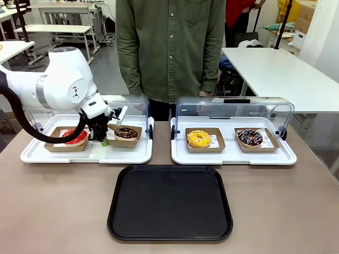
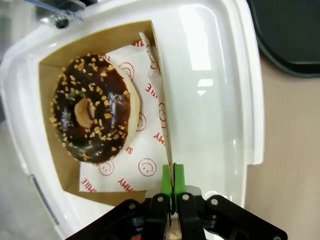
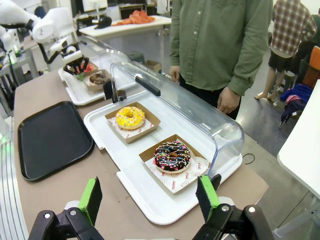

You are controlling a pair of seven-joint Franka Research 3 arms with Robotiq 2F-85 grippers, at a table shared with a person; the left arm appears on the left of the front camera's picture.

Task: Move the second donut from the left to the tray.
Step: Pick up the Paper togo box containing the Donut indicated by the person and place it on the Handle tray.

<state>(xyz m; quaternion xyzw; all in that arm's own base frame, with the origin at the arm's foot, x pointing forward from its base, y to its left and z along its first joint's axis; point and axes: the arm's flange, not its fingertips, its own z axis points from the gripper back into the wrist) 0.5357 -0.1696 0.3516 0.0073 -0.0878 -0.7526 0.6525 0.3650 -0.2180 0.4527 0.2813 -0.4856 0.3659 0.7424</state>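
Left gripper (image 2: pixel 173 176): jaws pinched box wall (image 2: pixel 159 90) beside chocolate donut (image 2: pixel 92 114), seen from wrist. Right gripper (image 3: pixel 150 197): jaws wide, empty. Tray (image 1: pixel 169 202): near worktop edge.

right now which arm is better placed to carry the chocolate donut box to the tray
Left. Its pincer is already shut on the box wall of the chocolate donut; the right pincer hangs open by the other display tray.

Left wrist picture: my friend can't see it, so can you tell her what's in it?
The left gripper is shut on the edge of a brown cardboard box holding a chocolate donut with small light sprinkles. The box has a white paper liner with red print and sits in a white display tray. A corner of the black tray shows beside it.
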